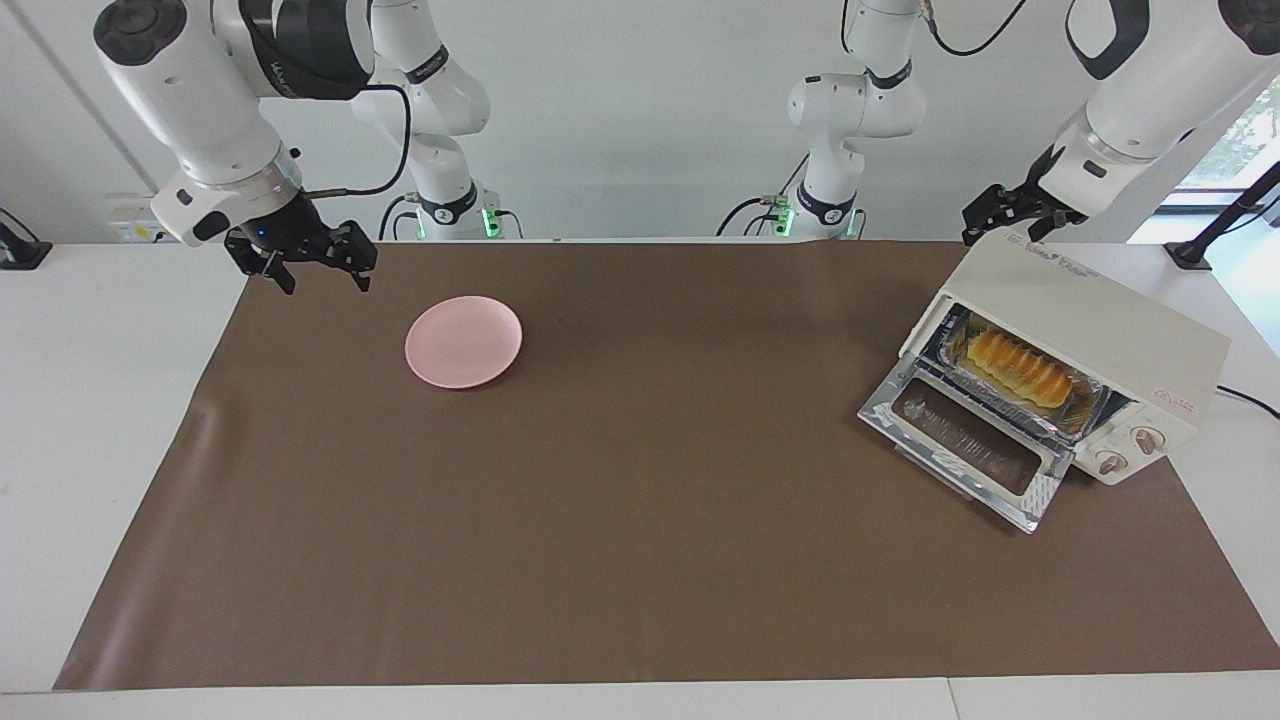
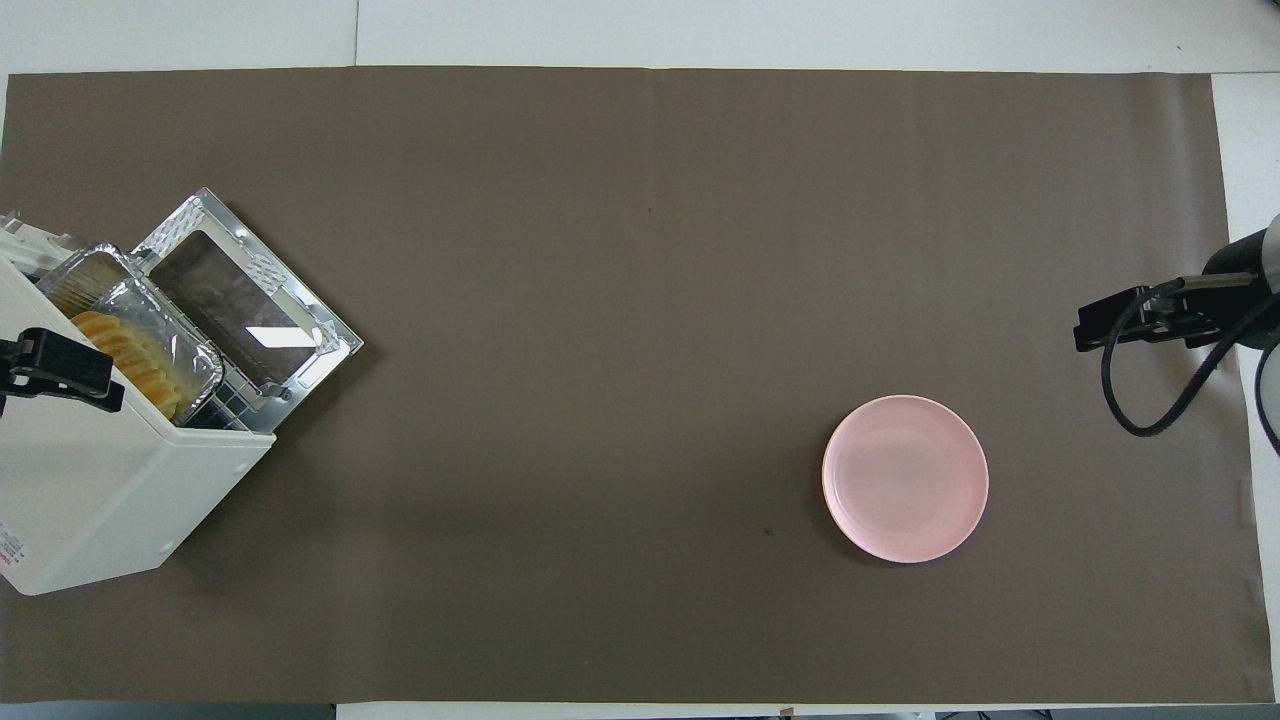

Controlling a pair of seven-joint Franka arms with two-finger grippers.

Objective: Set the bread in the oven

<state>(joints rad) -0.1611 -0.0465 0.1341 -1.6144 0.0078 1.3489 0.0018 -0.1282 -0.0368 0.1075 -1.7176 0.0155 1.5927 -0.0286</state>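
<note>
Inside the oven [image 1: 1090, 350], at the left arm's end of the table, the bread [image 1: 1020, 367] lies in a foil tray [image 1: 1085, 405] on the rack, so the placing looks done; the drop door [image 1: 965, 448] hangs open, perhaps left to shut; the left gripper [image 1: 1005, 212] hovers open and empty over the oven's top; the right gripper [image 1: 300, 262] waits open near the pink plate [image 1: 463, 341]; brown mat [image 1: 640, 560] between them lies bare.
</note>
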